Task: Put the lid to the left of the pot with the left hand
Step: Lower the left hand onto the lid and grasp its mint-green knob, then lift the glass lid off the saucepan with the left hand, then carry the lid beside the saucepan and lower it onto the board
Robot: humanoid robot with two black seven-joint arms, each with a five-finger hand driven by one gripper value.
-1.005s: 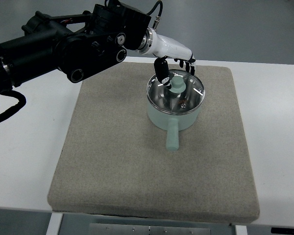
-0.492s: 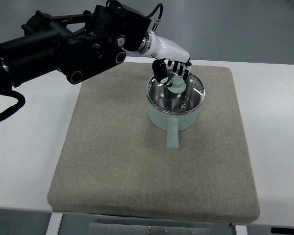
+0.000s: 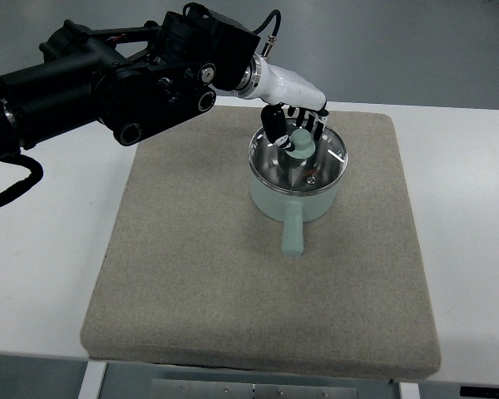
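Left hand (image 3: 293,116) reaching in from the upper left on a bulky black arm (image 3: 108,79), white wrist shell leading down to dark fingers (image 3: 274,123). Fingers curled close about the knob (image 3: 299,145), thumb side on its left, others behind it; cannot tell whether actually clamped on the knob or just touching. Lid (image 3: 298,160) seated on the pot (image 3: 295,193), glass with a shiny metal rim, level, not tilted. Pale green knob upright at the lid's centre. Pot pale green too, standing on the upper right part of the mat (image 3: 200,274), handle (image 3: 293,233) pointing toward the near edge. Grey-beige mat lying flat on the white table (image 3: 41,274), covering most of it. Bare mat to the left of the pot. Black cable (image 3: 12,187) looping off the arm at the left edge, hanging over the table. Right hand out of sight.
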